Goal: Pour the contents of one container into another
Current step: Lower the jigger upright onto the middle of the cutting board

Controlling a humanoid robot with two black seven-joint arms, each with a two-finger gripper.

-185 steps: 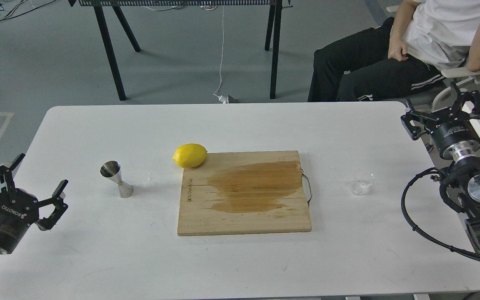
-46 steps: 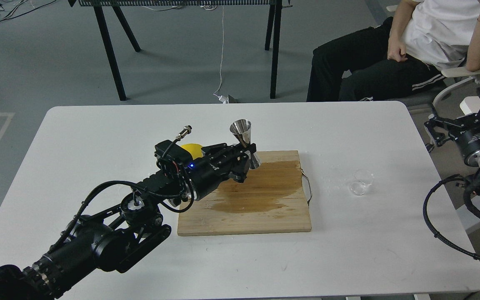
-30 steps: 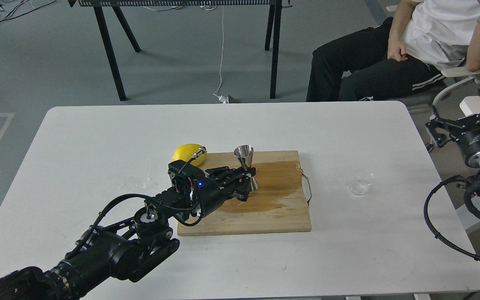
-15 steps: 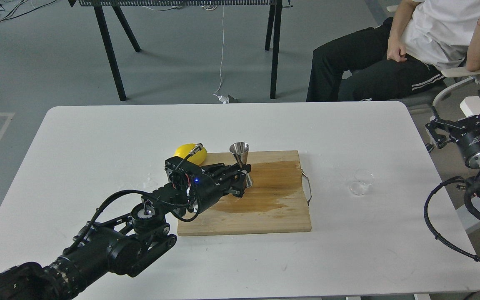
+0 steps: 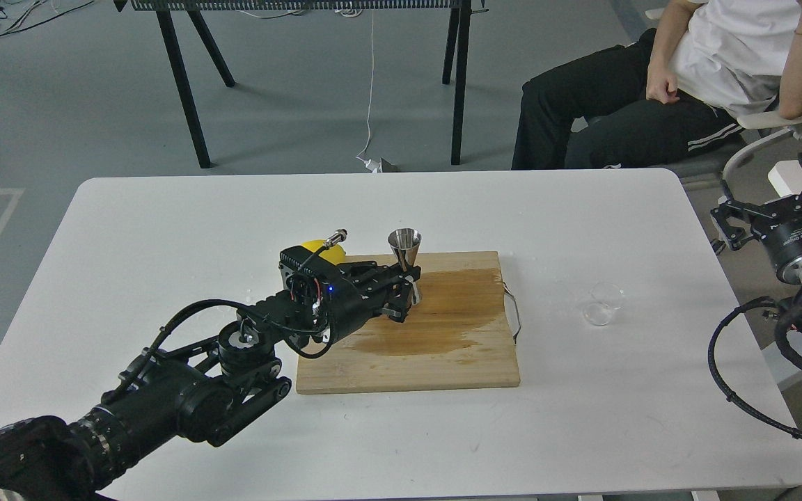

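The steel jigger (image 5: 405,252) stands upright over the back left part of the wooden cutting board (image 5: 443,348), its lower cone hidden behind my fingers. My left gripper (image 5: 406,292) is shut on the jigger at its waist. The tiny clear cup (image 5: 601,305) sits on the white table to the right of the board, untouched. My right gripper (image 5: 777,202) hovers open off the table's right edge, well behind and to the right of the cup.
A lemon (image 5: 317,252) lies at the board's back left corner, mostly hidden by my left wrist. The board carries a dark wet stain (image 5: 436,316) and a metal handle (image 5: 514,313) on its right side. A seated person (image 5: 686,76) is beyond the table's far right corner.
My left arm picked the jigger up from the table's left, carried it over the board and lowered it. In the last half second it barely shifted. The right gripper stayed put.
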